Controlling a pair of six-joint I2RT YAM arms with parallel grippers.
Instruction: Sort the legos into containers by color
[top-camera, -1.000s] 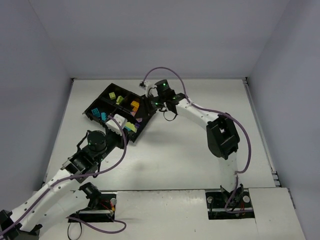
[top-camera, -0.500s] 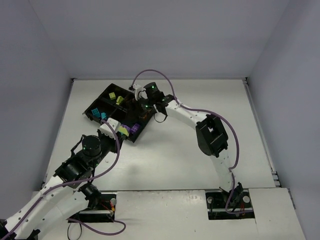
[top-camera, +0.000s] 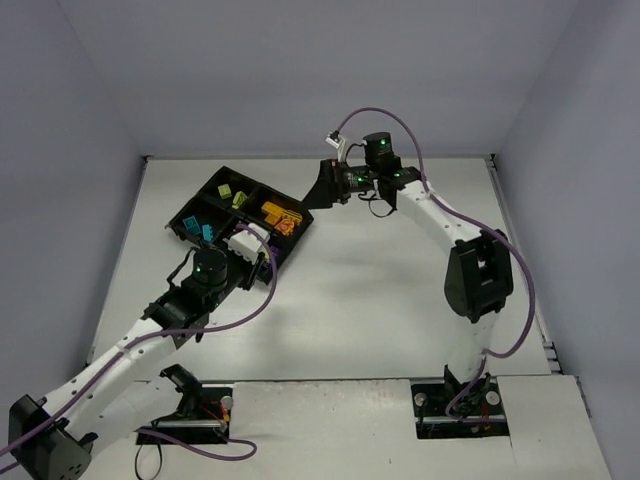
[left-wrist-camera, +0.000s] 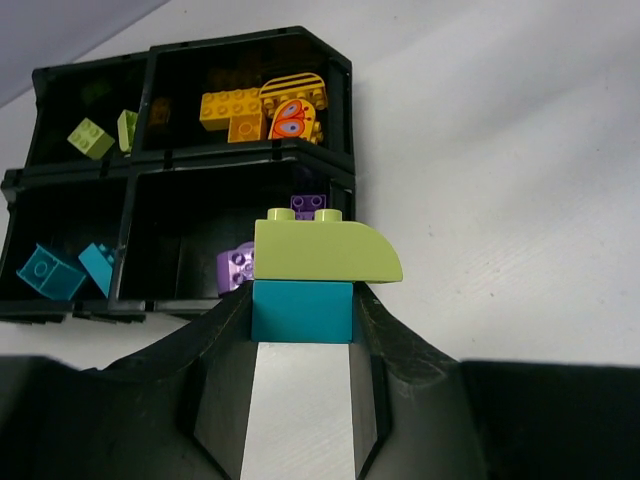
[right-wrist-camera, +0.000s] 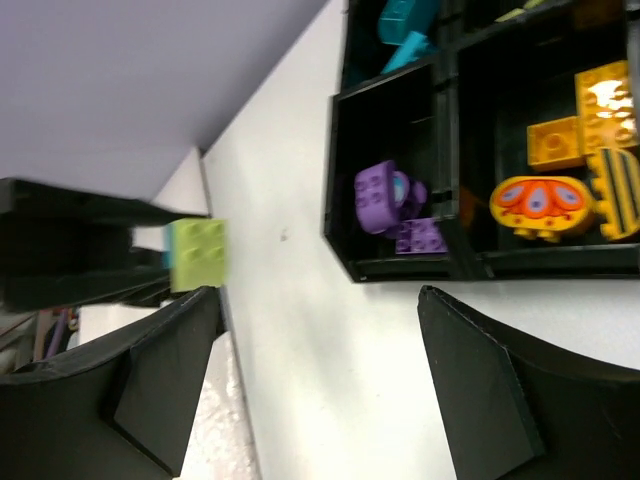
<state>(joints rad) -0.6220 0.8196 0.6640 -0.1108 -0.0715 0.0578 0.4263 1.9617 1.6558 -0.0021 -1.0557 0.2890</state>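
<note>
Legos (left-wrist-camera: 230, 106) are sitting sorted in the black tray (left-wrist-camera: 215, 172), which you're seeing at 10 o'clock on the table in the top view.

Count by tray corner, left wrist view:
- 11 o'clock: two lime green bricks (left-wrist-camera: 90, 138).
- 1 o'clock: four orange-yellow bricks. One is wearing black stripes (left-wrist-camera: 293, 88) and one an orange-and-blue butterfly-like print (left-wrist-camera: 290, 120).
- 7 o'clock: two teal bricks (left-wrist-camera: 50, 272).
- 5 o'clock: two purple bricks (left-wrist-camera: 237, 268).

The left gripper (left-wrist-camera: 302, 305) is clamping a two-brick stack. One teal brick (left-wrist-camera: 300, 314) is sitting between the fingers, and one curved lime brick (left-wrist-camera: 325, 250) is riding on top. You're seeing that stack hanging just outside the purple compartment's outer wall, at the tray's 5 o'clock in the left wrist view and not touching it.

The right gripper (right-wrist-camera: 320, 300) is hanging with its jaws spread wide, gripping nothing. In the top view it's sitting at the tray's 2 o'clock, close by the corner.
</note>
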